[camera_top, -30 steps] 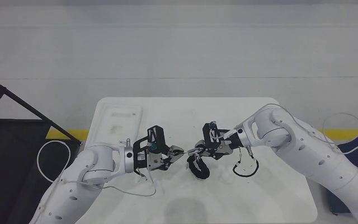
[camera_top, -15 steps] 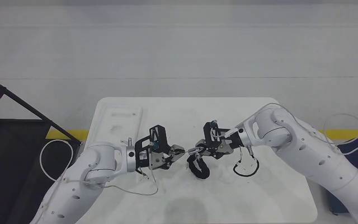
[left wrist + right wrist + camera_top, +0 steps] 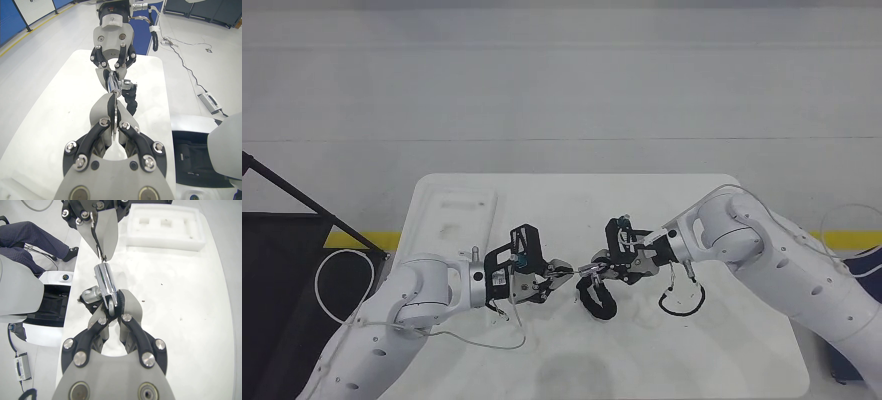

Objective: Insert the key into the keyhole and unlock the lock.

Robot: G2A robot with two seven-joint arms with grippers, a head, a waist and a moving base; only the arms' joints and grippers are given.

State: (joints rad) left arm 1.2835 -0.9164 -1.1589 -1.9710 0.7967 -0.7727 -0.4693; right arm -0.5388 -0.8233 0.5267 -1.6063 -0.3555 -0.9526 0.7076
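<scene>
The left gripper [image 3: 113, 101] clamps its fingers [image 3: 98, 111] on the key [image 3: 114, 121]; the right gripper [image 3: 111, 300] clamps the lock cylinder [image 3: 105, 279] above the tabletop [image 3: 170, 285]. Blade and cylinder lie along 1 line, tip meeting the keyhole [image 3: 117, 93].

top: overhead, looking down | wrists: close, facing each other | shared: lock [image 3: 113, 86]

Bright, even overhead light washes the white worktop [image 3: 722, 340]; glints streak the chrome cylinder lock [image 3: 105, 281]; wrist views bow at edges.
</scene>
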